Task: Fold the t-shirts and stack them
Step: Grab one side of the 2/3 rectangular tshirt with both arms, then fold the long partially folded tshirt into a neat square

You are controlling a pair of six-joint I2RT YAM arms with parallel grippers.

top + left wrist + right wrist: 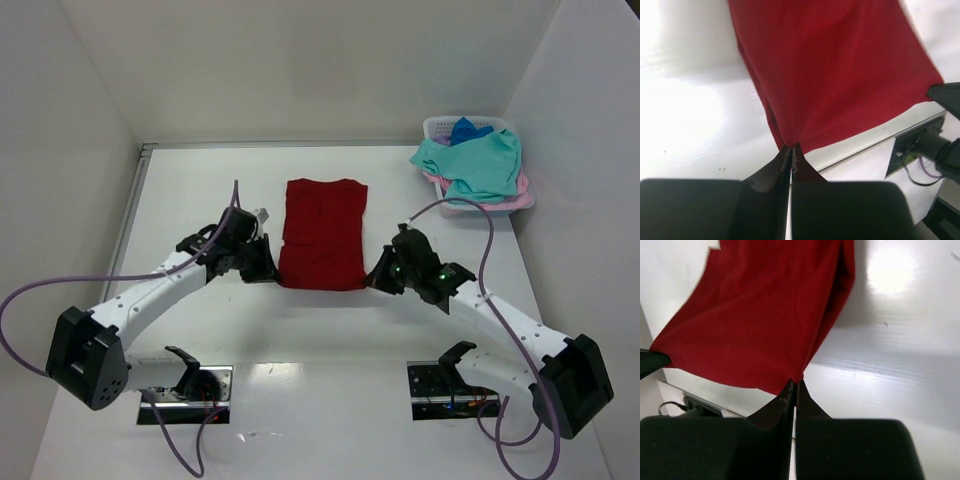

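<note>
pinching one red t-shirt [322,232], two hands [274,274] [369,282] — clamped

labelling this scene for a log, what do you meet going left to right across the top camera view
left gripper → dark red t-shirt → right gripper → teal t-shirt, draped over the basket

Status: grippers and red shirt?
Left gripper shut on red shirt, near-left corner. Right gripper shut on its near-right corner. Shirt flat, folded narrow. Nothing in the way; other shirts in basket.
</note>
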